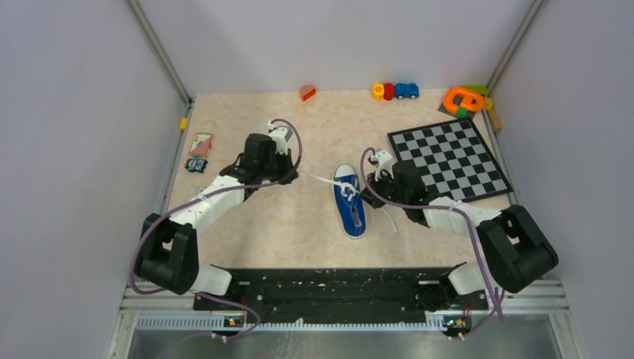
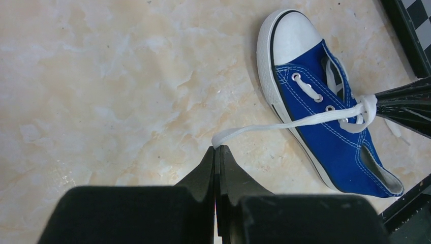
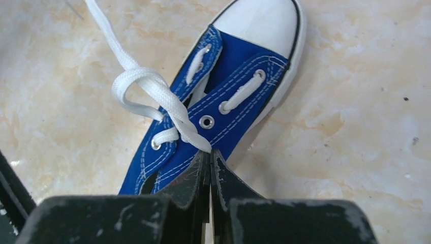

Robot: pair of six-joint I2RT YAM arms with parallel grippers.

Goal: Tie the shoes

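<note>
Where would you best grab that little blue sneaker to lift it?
Likely the blue sneaker's heel collar, from above, one jaw inside the opening: that canvas wall is thin and upright, and clear of the taut white lace nearer the toe.

Pale lilac walls (image 1: 336, 37), beige marbled tabletop (image 1: 299, 239)

Saw a black-and-white checkered board (image 1: 451, 159) flat at the right of the beige marbled tabletop (image 1: 291, 224). Noted along the far edge a small orange block (image 1: 307, 92), a blue toy car (image 1: 407, 90), an orange plastic ring (image 1: 464, 99).
</note>
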